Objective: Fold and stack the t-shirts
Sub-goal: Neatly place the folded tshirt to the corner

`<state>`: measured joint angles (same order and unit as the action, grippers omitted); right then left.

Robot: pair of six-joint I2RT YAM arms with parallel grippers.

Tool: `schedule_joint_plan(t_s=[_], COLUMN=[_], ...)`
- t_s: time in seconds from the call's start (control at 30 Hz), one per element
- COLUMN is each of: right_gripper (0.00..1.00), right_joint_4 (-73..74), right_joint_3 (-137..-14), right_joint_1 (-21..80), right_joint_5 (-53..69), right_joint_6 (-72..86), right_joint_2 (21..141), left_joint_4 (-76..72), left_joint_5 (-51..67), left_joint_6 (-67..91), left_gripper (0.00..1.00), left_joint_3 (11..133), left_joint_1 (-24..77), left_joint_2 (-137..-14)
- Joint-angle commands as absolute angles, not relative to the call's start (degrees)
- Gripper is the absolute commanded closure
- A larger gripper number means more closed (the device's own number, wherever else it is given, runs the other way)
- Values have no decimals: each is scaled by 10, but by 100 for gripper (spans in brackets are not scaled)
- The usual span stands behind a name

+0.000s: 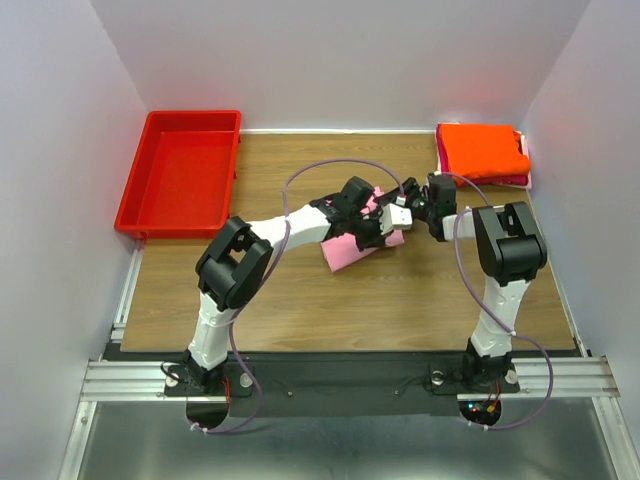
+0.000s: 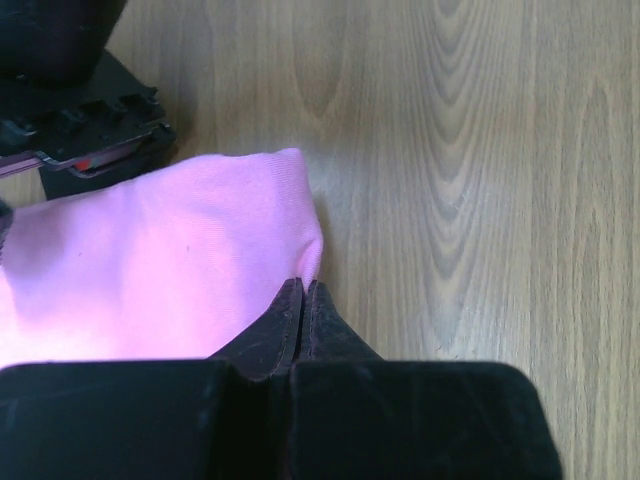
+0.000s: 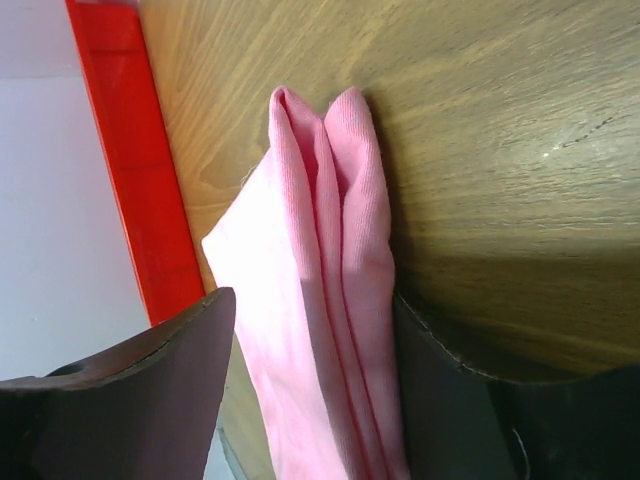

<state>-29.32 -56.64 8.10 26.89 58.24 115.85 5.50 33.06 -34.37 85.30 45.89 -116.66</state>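
Observation:
The light pink t-shirt (image 1: 345, 252) lies folded at the table's centre. My left gripper (image 1: 378, 228) is at its right edge. In the left wrist view the jaws (image 2: 303, 290) are shut, pinching the edge of the pink cloth (image 2: 150, 270). My right gripper (image 1: 400, 215) meets it from the right. In the right wrist view it (image 3: 312, 300) is open, with the folded pink layers (image 3: 320, 300) between its jaws and lying against the right finger (image 3: 450, 390). The bright orange t-shirt (image 1: 482, 148) lies folded on the darker pink-red one (image 1: 520, 181) at the back right.
A red plastic tray (image 1: 135, 190) stands at the back left, and its rim shows in the right wrist view (image 3: 130, 170). White walls enclose the wooden table (image 1: 300, 300). The right arm's dark body (image 2: 80, 130) is close to the left gripper.

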Motion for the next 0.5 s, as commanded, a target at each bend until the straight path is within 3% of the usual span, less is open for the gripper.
schedule_joint_plan(t_s=[0.0,0.07,0.13,0.27,0.3,0.37,0.47], right_gripper=[34,39,53,94,99,100,100], right_joint_4=[-237,-236,-236,-222,-202,-154,-115], right_joint_3=[-557,-556,-562,-606,-623,-663,-690], right_joint_1=[94,95,96,97,96,96,97], right_joint_5=[243,246,246,256,258,251,226], right_joint_6=[560,560,554,512,471,428,344], right_joint_2=[1192,1197,1201,1205,1206,1202,1175], left_joint_4=[45,47,46,52,58,77,92], left_joint_5=[358,359,360,363,361,360,381], left_joint_6=[-330,-335,-340,-339,-335,-321,-263], left_gripper=[100,100,100,99,85,68,59], left_joint_3=[888,882,875,869,874,883,886], left_joint_1=[446,445,445,445,445,435,410], left_joint_2=[-1161,-1157,-1152,-1145,-1141,-1129,-1090])
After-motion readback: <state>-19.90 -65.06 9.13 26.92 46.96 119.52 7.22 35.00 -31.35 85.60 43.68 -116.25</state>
